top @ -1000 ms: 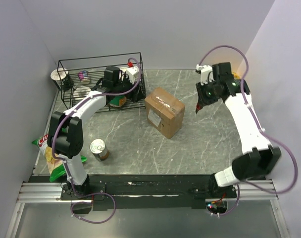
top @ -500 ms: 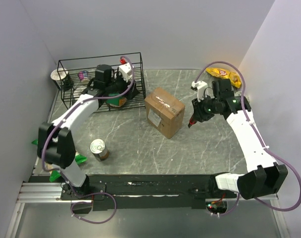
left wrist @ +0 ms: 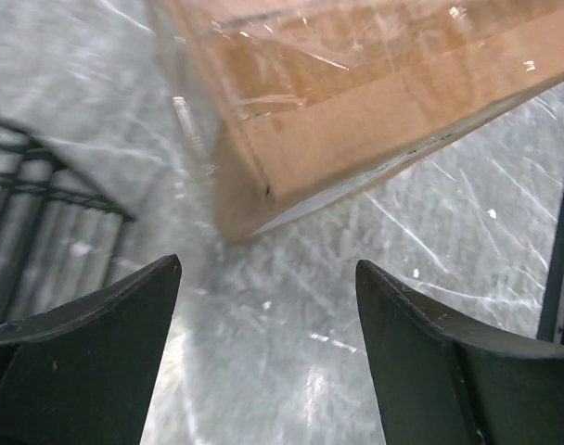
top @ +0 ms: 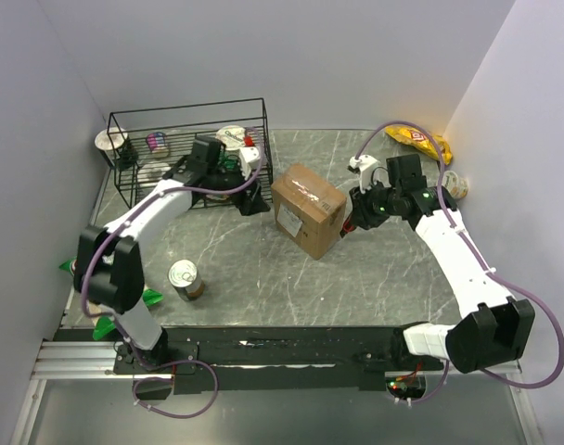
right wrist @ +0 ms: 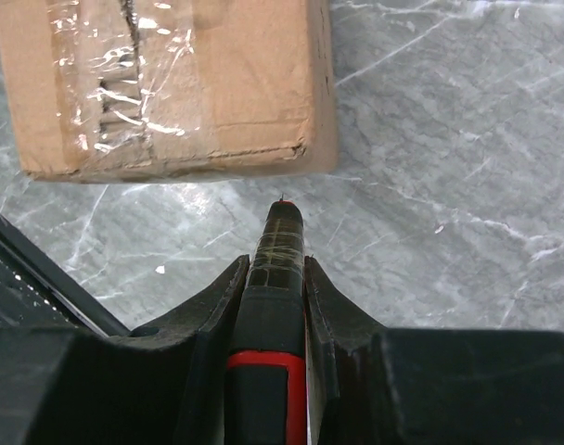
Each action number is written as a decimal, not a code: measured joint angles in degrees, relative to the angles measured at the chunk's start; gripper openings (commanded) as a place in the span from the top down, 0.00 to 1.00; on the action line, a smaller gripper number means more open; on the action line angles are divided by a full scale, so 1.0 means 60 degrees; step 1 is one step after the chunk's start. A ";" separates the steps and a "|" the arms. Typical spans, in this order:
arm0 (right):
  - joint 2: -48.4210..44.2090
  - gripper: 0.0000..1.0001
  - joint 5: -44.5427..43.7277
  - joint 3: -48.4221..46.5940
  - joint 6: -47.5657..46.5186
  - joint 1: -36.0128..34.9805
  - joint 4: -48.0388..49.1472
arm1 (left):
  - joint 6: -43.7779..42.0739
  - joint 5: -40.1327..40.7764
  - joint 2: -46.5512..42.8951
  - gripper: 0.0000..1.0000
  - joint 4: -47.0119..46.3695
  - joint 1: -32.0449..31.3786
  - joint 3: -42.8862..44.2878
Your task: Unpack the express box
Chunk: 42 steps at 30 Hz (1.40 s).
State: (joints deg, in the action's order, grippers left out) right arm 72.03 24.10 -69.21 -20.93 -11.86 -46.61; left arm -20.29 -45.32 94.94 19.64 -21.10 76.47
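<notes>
At the near left of the desk (top: 375, 278) a green packet (top: 104, 326) lies partly under the left arm, and a tin can (top: 185, 279) stands upright a little further in.

Mid-desk sits the cardboard box (top: 305, 209), turned at an angle, flaps closed, with clear tape and a white label on it. It rests flat on the desk, between the two tools.

The left tool (top: 257, 206) hangs just left of the box, between it and the wire basket (top: 189, 109). In the wrist view its two dark fingers (left wrist: 96, 352) stand wide apart with nothing between them, only bare desk, and one lower corner of the box is straight ahead but apart from them.

The right tool (right wrist: 278, 264) is on the other side, well above the desk beside the box's right face. Its fingers are closed tight on a slim black stick (right wrist: 268, 315) with a red band. The stick's fine tip points at the box's upper right side and sits just short of it — whether it touches the cardboard I cannot tell.

Further back on the left, the basket holds a round white-lidded tub (top: 231, 136) and a few small items too small to name. A paper cup (top: 108, 141) stands at its far left corner. A yellow snack bag (top: 416, 139) lies in the far right corner of the desk.
</notes>
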 measured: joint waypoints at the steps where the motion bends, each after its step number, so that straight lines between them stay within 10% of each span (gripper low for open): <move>1: 0.0062 1.00 -0.0011 -0.0007 -0.0004 -0.0004 0.0011 | 0.0000 -0.0058 0.0204 0.17 -0.0004 -0.0055 0.0055; 42: 0.3417 1.00 -0.0149 -0.2182 -0.1239 -0.0047 0.1355 | -0.0823 0.0328 -0.0477 0.20 0.2565 -0.2280 -0.0186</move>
State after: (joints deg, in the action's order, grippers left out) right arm 92.53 23.20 -82.30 -28.36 -12.14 -38.48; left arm -25.23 -43.35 92.07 35.03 -34.79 75.35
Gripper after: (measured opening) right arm 0.325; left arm 0.798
